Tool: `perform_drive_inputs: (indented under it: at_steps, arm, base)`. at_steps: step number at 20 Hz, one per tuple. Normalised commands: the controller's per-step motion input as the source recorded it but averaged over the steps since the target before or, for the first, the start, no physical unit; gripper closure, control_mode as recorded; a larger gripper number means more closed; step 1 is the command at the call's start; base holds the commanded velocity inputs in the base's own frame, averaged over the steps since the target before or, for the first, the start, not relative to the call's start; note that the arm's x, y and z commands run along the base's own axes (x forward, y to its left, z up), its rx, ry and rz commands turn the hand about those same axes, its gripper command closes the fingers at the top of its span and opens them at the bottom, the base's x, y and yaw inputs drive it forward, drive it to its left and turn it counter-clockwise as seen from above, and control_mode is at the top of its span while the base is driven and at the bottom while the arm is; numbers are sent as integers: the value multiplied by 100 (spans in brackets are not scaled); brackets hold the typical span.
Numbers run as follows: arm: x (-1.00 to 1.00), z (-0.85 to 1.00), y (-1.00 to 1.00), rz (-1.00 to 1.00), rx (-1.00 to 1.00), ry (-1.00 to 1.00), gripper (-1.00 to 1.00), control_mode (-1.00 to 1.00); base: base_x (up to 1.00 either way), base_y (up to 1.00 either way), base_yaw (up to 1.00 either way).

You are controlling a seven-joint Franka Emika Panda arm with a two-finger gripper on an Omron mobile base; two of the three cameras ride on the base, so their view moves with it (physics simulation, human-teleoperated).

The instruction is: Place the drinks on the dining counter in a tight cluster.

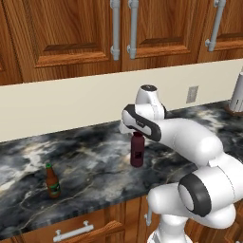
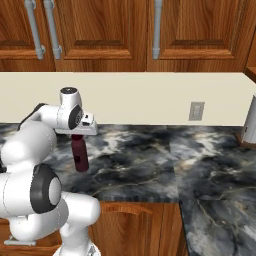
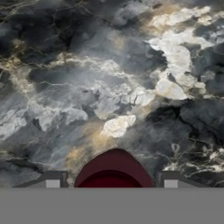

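Far left on the marbled tabletop, near the front edge, stands the slim brown beer bottle w/ green label, upright, well apart from everything else. Further right, roughly mid-tabletop, the dark maroon bottle stands upright w/ the arm's hand directly over its cap. The gripper is down around the neck; in the hand view the fingertips sit either side of the maroon top, a small gap showing on each side. So jaws partly closed, straddling the bottle, but I can't tell if they've actually got contact yet — looks like a grasp in progress, not a firm hold.

Step in hand, by my read: picking up the maroon drink, prob. to carry it off to the dining counter. Next move needs the jaws to finish squeezing on the neck, then a straight lift so the bottle doesn't tip, then a drive or swing away.

Far right there's a pale cylinder thing at the wall, cut off by the frame edge — can't say what it is. Finger-to-glass contact is hidden behind the hand in both base views.
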Motion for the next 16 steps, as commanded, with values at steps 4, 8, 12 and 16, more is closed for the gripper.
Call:
perform_drive_inputs:
  at_steps: [4, 8, 12, 16]
  arm:
    - [-36, 9, -5, 0, 0, -1, 100, -100]
    - [-72, 30, -10, 0, 3, -1, 100, -100]
    - [-68, 48, 0, 0, 0, -2, 100, -100]
    - [-66, 67, 0, 0, 0, -4, 100, -100]
  base:
    - [0, 0, 0]
    - [0, 0, 0]
    - [0, 0, 0]
    - [0, 0, 0]
